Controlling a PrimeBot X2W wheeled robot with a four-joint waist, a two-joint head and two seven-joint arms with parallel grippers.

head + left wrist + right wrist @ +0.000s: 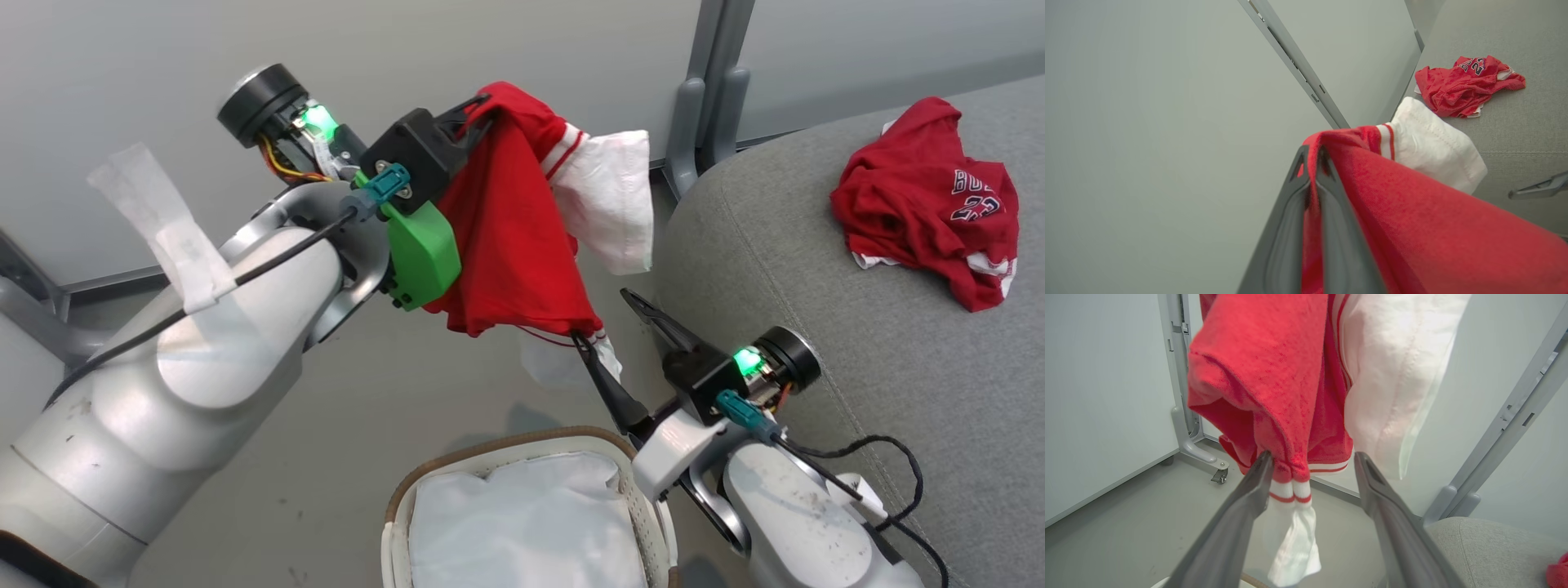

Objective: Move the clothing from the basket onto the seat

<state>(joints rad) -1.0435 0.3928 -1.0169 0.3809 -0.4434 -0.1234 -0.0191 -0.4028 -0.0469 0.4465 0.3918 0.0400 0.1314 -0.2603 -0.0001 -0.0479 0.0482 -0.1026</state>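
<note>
My left gripper (480, 113) (1312, 163) is shut on the top edge of a red garment (514, 237) with a white sleeve (612, 200) (1433, 143), holding it up in the air above the floor. The cloth hangs down to my right gripper (608, 321) (1312, 457), which is open. The garment's striped white cuff (1290, 498) dangles between its fingers, against the left one. A second red garment (922, 204) (1466, 83) with a lettered logo lies crumpled on the grey seat (816, 327) (1490, 547). The white basket with a brown rim (522, 437) sits below.
A white cloth (522, 523) fills the basket's inside. A grey metal post (706, 90) (1515, 416) stands against the pale wall behind the seat's corner. Another post with a castor foot (1218, 475) rests on the grey floor (367, 392).
</note>
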